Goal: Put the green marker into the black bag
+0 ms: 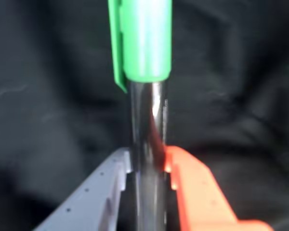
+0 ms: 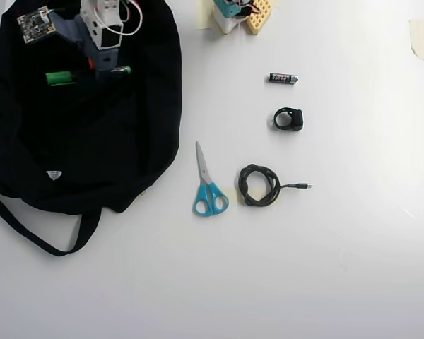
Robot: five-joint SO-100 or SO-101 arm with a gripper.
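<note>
White surface (image 2: 353, 268) carries black bag (image 2: 127, 148) at left of overhead view, straps trailing toward lower left. Tool (image 1: 148, 166) clamped on green marker (image 1: 145, 120): grey finger on left, orange finger on right in wrist view, both pressed to black barrel, green cap beyond fingertips. Marker held over bag fabric, lying crosswise in overhead view. Scissors (image 2: 208, 185), coiled cable (image 2: 260, 186), battery (image 2: 283, 78) lie on surface right of bag.
</note>
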